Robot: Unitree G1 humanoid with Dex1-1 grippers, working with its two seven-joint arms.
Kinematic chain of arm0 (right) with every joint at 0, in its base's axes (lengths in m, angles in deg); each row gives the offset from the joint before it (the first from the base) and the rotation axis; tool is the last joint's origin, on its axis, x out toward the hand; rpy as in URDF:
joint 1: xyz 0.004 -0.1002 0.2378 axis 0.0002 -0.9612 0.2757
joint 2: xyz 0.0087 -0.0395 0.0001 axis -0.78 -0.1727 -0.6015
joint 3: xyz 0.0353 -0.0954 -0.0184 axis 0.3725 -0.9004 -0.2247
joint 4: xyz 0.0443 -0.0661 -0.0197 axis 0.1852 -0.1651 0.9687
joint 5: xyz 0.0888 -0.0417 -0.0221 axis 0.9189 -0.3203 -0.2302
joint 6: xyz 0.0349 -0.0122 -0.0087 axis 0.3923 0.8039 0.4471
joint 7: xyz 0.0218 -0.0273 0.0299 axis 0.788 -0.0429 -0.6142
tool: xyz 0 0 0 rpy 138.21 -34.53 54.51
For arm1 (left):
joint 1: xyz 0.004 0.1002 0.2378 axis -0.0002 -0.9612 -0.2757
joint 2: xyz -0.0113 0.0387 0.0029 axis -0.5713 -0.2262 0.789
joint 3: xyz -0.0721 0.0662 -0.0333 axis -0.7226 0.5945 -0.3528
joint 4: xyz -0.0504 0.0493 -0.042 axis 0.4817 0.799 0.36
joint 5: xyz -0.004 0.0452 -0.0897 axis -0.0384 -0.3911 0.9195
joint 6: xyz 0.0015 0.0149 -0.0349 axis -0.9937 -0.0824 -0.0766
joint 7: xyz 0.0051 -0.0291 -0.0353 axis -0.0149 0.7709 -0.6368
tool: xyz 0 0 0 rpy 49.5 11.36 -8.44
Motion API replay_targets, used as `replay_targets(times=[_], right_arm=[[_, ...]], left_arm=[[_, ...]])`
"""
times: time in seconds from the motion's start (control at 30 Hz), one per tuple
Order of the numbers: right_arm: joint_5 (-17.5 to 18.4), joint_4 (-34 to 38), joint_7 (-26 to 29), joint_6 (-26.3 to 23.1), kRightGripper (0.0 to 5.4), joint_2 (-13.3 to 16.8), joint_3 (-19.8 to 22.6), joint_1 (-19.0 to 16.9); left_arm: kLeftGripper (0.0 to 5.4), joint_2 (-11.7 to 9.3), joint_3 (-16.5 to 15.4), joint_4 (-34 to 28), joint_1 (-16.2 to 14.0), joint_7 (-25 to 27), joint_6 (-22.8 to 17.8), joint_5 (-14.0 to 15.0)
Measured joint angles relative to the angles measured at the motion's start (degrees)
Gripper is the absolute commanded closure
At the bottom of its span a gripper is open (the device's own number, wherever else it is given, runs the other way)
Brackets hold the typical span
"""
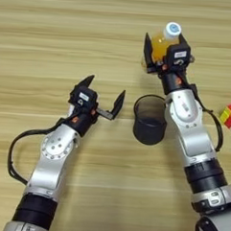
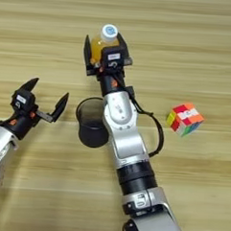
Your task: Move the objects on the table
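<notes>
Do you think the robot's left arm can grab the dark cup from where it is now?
Probably yes. The left gripper is open and empty, just beside the dark cup, with only bare table between them. The right gripper is busy farther back, shut on the orange bottle.

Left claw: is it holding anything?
No: the left claw is open and empty, left of the dark cup.
</notes>
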Motion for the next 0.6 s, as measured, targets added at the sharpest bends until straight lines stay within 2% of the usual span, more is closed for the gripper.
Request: replay_targets(times=[0.1,0.2,0.27,0.33,0.47,0.5,0.6], right_arm=[[-0.9,2.6,-0.6,-1.2,1.8,1.6,1.6,-1.0],[-0.8,6.3,-0.3,-2.9,1.8,2.5,2.5,-4.1],[-0.3,10.1,0.2,-5.1,1.8,3.4,3.5,-7.9],[-0.2,12.1,0.7,-6.3,1.8,4.1,4.3,-9.0],[0.5,13.3,1.3,-8.5,1.8,6.4,7.0,-12.0],[0.7,13.3,1.4,-8.9,1.8,7.1,8.0,-12.8],[1.4,12.1,2.1,-8.7,1.8,7.3,8.5,-13.2]], left_arm=[[0.0,0.5,-2.4,1.1,0.9,-2.3,0.7,0.3],[0.0,0.9,-4.8,2.4,2.2,-4.5,1.3,0.6],[0.0,1.0,-6.5,4.2,2.8,-5.7,1.7,1.3],[0.0,1.2,-7.4,6.0,3.3,-6.7,2.7,1.7],[0.0,1.0,-9.8,10.0,4.5,-9.7,5.7,1.3],[0.0,0.9,-9.9,11.8,4.9,-10.8,7.0,0.2],[0.0,0.9,-10.4,14.6,5.2,-12.2,8.9,-0.2]])
